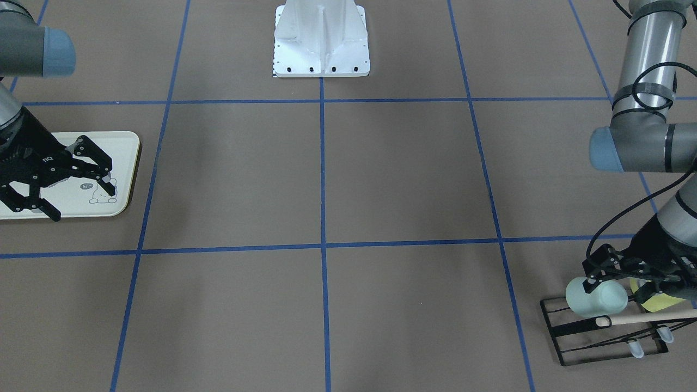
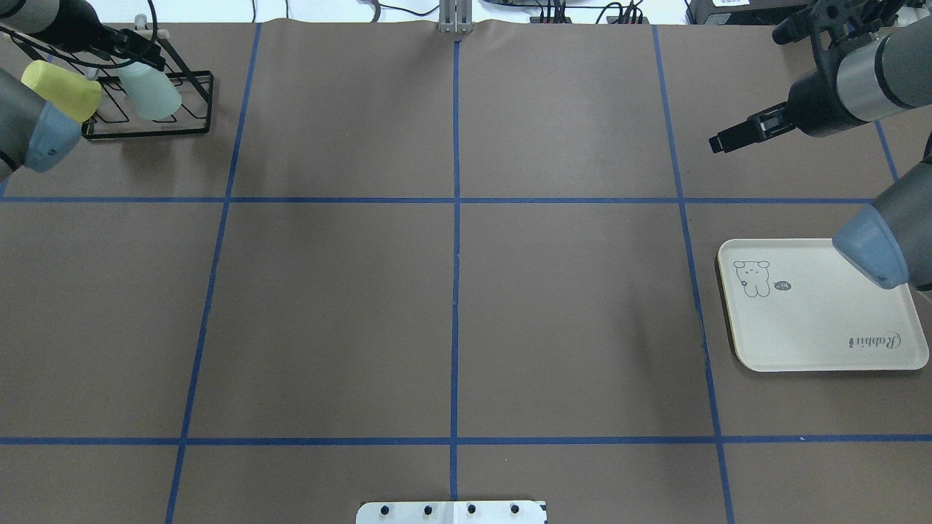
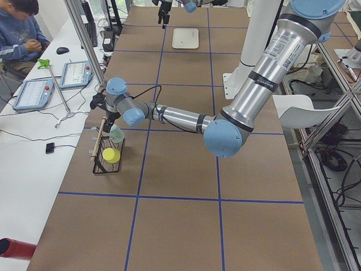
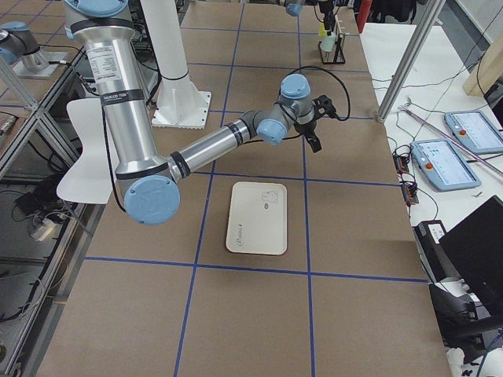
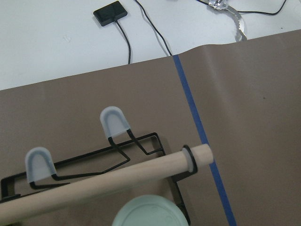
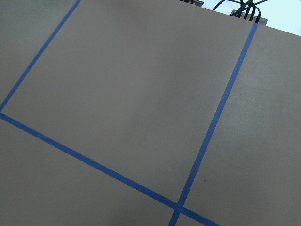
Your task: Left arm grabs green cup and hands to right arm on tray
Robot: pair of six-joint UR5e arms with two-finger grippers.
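Note:
The pale mint-green cup (image 1: 596, 298) hangs tilted on a black wire rack (image 1: 551, 329) at the table's far left corner; it also shows in the overhead view (image 2: 151, 91), and its round base in the left wrist view (image 5: 148, 214). My left gripper (image 1: 618, 288) is at the rack, open, with one finger on each side of the cup. The cream Rabbit tray (image 2: 815, 327) lies flat on my right side. My right gripper (image 1: 81, 200) hangs open and empty above bare table beside the tray (image 1: 124, 144).
A yellow-green cup (image 2: 62, 91) sits on the same rack beside the green one. A wooden dowel (image 5: 117, 181) runs across the rack's top, with several capped pegs below. The white robot base (image 1: 321, 43) stands at mid-table edge. An operator (image 3: 20, 28) sits past the rack's end.

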